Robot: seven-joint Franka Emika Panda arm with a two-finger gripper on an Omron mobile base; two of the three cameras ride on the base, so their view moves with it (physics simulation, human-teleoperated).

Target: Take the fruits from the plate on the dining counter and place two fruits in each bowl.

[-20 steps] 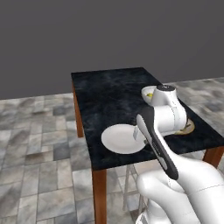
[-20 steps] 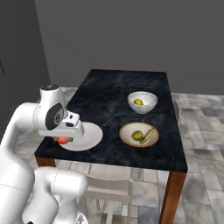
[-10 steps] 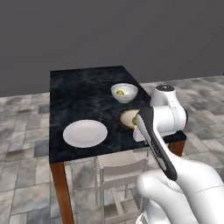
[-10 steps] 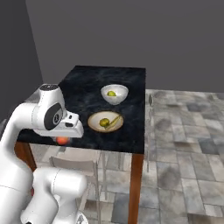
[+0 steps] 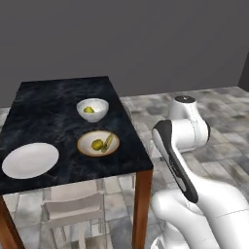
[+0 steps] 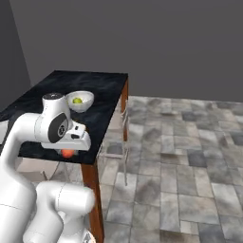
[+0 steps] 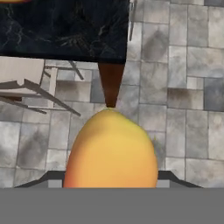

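You see the red-orange fruit [image 7: 111,148] held in the hand [image 7: 111,181], close in front of the hand camera; its long axis runs away from the hand, and its narrower end points toward the wooden leg [image 7: 110,83] of the worktop [image 7: 65,28]. The two sides of the hand are closed against the lower part of the fruit, and in the right base view the fruit [image 6: 68,153] shows as a small red spot just under the hand [image 6: 71,147], beside the near corner of the worktop [image 6: 107,90] and above the floor [image 6: 180,156]. On the worktop [image 5: 48,112], the flat white plate [image 5: 30,160] lies at the near left with no fruit on it. The shallow bowl with tan rim [image 5: 98,143] holds a round olive-yellow fruit [image 5: 97,144] and a banana [image 5: 108,143], which lies beside it and points slantwise across the bowl. The deep white bowl [image 5: 92,109] behind it holds a yellow-green pear [image 5: 88,110]. A pale chair [image 5: 73,209] stands under the near edge of the worktop.
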